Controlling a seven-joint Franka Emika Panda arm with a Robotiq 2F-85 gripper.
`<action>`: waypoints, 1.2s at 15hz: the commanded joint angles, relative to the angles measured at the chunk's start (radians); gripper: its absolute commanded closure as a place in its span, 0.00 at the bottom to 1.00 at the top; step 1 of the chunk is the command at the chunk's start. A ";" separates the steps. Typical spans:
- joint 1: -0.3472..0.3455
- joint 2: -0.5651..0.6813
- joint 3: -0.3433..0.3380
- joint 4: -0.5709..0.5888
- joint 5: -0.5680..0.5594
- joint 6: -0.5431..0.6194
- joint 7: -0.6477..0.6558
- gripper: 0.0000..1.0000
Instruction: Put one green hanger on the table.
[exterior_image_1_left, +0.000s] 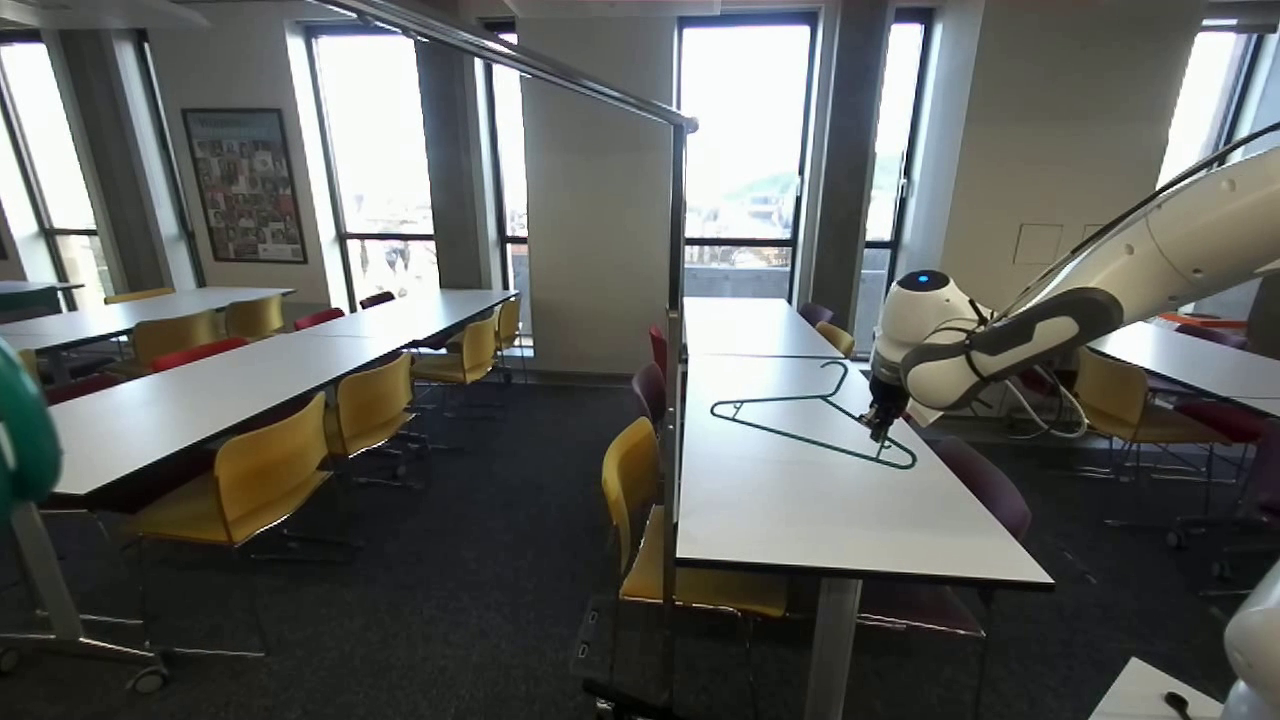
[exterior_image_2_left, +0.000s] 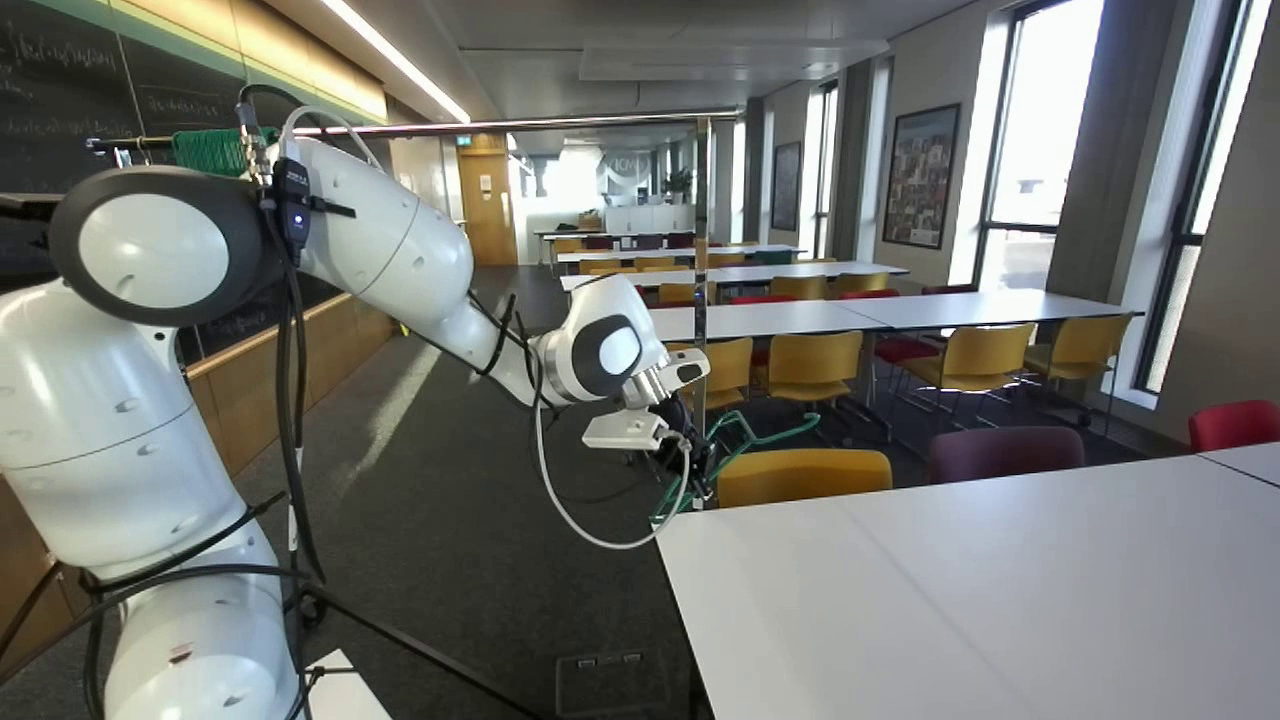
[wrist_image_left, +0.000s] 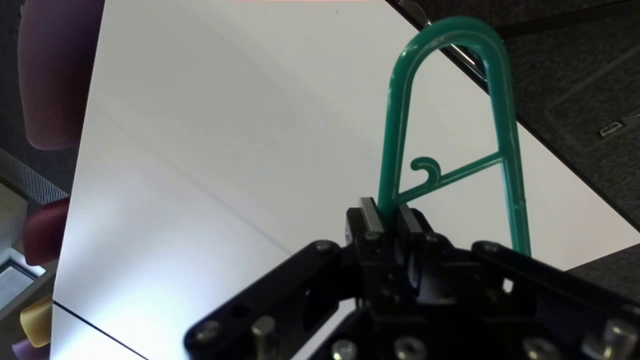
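The green hanger is a wide flat triangle with a hook on top. My gripper is shut on it near one end and holds it over the white table. In the wrist view the fingertips close on one tube of the hanger, with its rounded end beyond them over the white top. In an exterior view the gripper and hanger are at the corner of the table. I cannot tell whether the hanger touches the table. The wrist hides part of it.
A metal rack pole stands beside the table's long side. Several green hangers hang on the rack's rail. A yellow chair and a purple chair stand along the table's edge. Other long tables with chairs stand further off.
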 joint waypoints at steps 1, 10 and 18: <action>0.033 0.030 -0.039 0.055 0.000 -0.024 0.022 0.97; 0.056 0.040 -0.070 0.080 0.024 -0.027 0.009 0.97; 0.059 0.036 -0.077 0.058 0.011 -0.003 -0.001 0.90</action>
